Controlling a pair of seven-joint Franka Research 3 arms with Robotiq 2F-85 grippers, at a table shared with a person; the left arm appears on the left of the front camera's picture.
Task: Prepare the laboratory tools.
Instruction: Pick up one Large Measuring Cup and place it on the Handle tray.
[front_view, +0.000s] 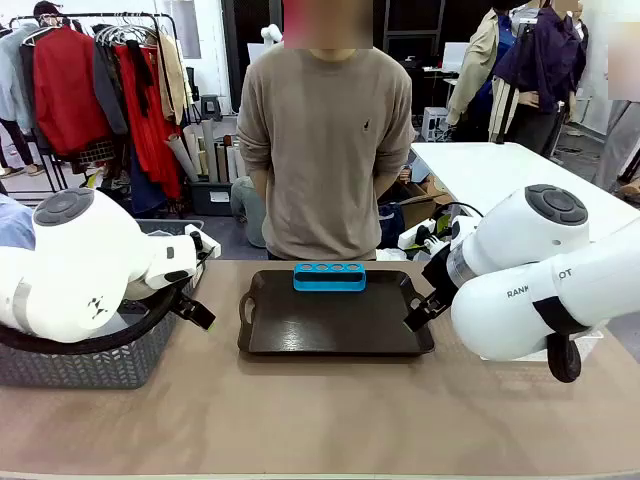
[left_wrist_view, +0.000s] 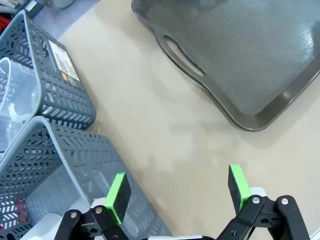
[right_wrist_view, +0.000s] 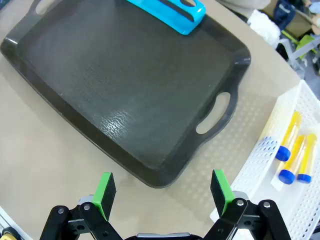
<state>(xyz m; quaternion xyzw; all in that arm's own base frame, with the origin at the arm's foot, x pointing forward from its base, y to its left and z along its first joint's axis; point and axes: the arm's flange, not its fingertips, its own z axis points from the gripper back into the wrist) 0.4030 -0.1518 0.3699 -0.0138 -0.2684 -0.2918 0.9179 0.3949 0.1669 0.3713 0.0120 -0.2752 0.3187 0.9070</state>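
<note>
Three amber tubes with blue caps (right_wrist_view: 292, 150) lie in a white mesh basket (right_wrist_view: 260, 170), to the right of my right gripper (right_wrist_view: 162, 192). That gripper is open and hovers over the table just off the near handle of a dark tray (right_wrist_view: 125, 90). A blue tube rack (right_wrist_view: 172, 12) stands at the tray's far edge (front_view: 329, 276). My left gripper (left_wrist_view: 178, 192) is open above bare table, between the tray (left_wrist_view: 250, 60) and the grey baskets (left_wrist_view: 65, 95). A clear plastic beaker (left_wrist_view: 15, 100) sits in the farther grey basket. Both grippers, left (front_view: 207, 280) and right (front_view: 420, 300), flank the tray.
A person (front_view: 325, 150) stands at the far side of the table behind the tray. A grey basket (front_view: 100, 365) sits under my left arm at the table's left. The table in front of the tray (front_view: 330, 420) is bare.
</note>
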